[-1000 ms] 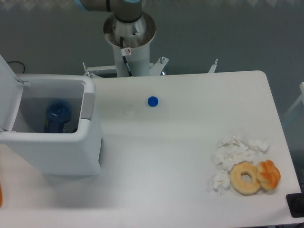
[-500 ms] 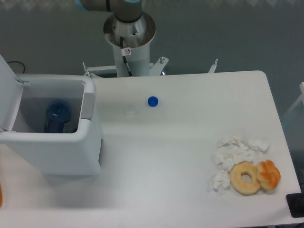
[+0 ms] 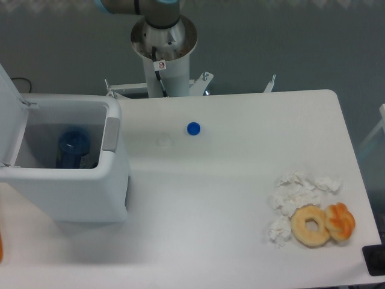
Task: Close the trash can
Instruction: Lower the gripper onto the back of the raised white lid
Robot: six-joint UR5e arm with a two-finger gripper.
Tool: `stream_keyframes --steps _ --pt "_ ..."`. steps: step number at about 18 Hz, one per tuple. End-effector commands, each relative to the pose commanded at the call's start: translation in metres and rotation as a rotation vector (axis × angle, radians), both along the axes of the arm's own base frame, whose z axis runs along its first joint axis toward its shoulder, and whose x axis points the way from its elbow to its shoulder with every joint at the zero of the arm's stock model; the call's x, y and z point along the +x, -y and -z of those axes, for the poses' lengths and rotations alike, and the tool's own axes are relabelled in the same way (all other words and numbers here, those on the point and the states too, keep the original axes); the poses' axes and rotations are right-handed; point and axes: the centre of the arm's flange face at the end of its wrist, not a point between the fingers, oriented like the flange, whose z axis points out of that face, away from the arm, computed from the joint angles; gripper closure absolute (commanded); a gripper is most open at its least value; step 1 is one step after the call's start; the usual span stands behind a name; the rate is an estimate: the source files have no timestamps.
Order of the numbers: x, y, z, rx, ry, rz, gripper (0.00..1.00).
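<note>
The trash can is a boxy white bin at the table's left side, standing with its top uncovered. Its flat white lid is swung up on the left, leaning outward past the rim. A grey latch tab sits on the right rim. Inside lies a blue bottle. Only the arm's base column and a piece of its upper link at the top edge show. The gripper is out of view.
A blue bottle cap and a faint clear cap lie mid-table. Crumpled white tissues, a doughnut and an orange pastry sit at the right front. A dark object is at the corner.
</note>
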Motion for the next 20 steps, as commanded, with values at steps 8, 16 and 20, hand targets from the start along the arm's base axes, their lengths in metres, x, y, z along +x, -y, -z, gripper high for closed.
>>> stream_keyframes --steps 8,16,20 --pt "-0.051 0.002 0.002 0.010 -0.056 -0.082 0.00" --pt "-0.077 0.005 0.022 -0.013 -0.175 -0.111 0.00" --pt "-0.088 0.005 0.030 -0.021 -0.191 -0.111 0.00"
